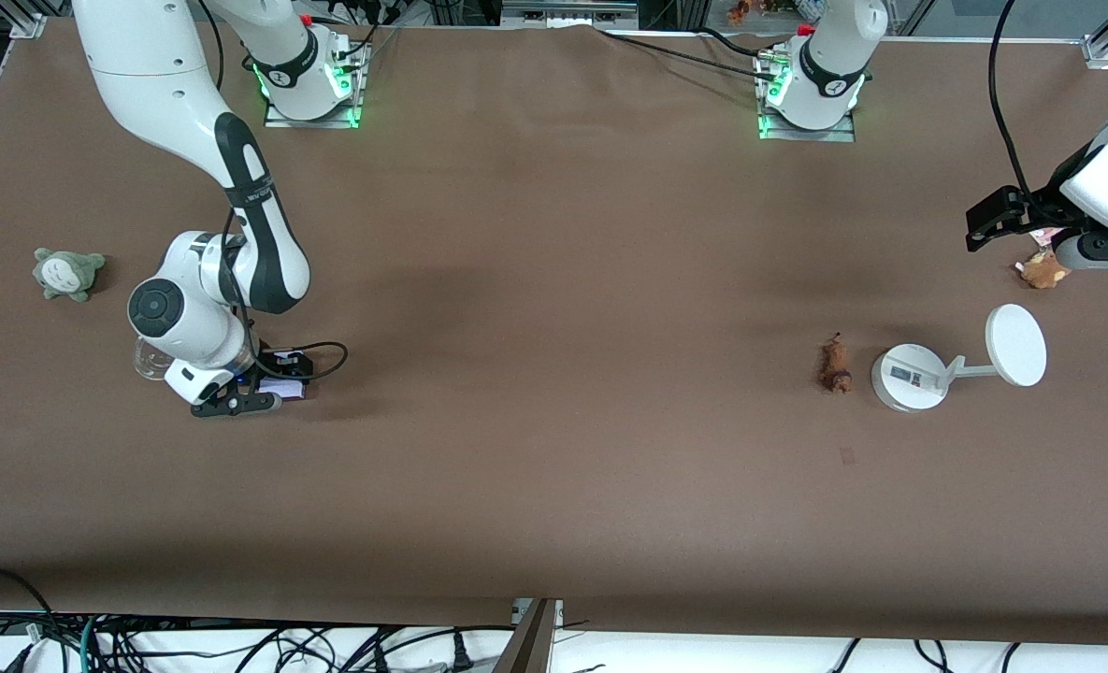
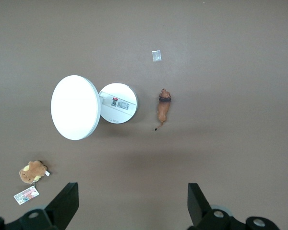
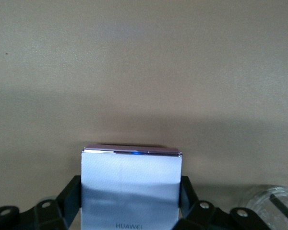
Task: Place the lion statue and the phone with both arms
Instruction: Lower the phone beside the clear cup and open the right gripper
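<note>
The lion statue (image 1: pixel 834 365) lies on the brown table toward the left arm's end, beside a white stand; it also shows in the left wrist view (image 2: pixel 163 108). My left gripper (image 1: pixel 984 224) hangs open and empty in the air over the table's edge near a tan plush toy, its jaws wide apart in the left wrist view (image 2: pixel 133 206). My right gripper (image 1: pixel 268 391) is low at the table toward the right arm's end, shut on the pale-lavender phone (image 1: pixel 284 390). In the right wrist view the phone (image 3: pixel 131 172) fills the gap between the fingers of the right gripper (image 3: pixel 131 194).
The white round-based stand (image 1: pixel 909 377) with its disc (image 1: pixel 1016 344) stands beside the lion statue. A tan plush toy with a tag (image 1: pixel 1043 271) lies under the left arm. A grey-green plush (image 1: pixel 67 273) and a clear glass (image 1: pixel 149 360) are near the right arm.
</note>
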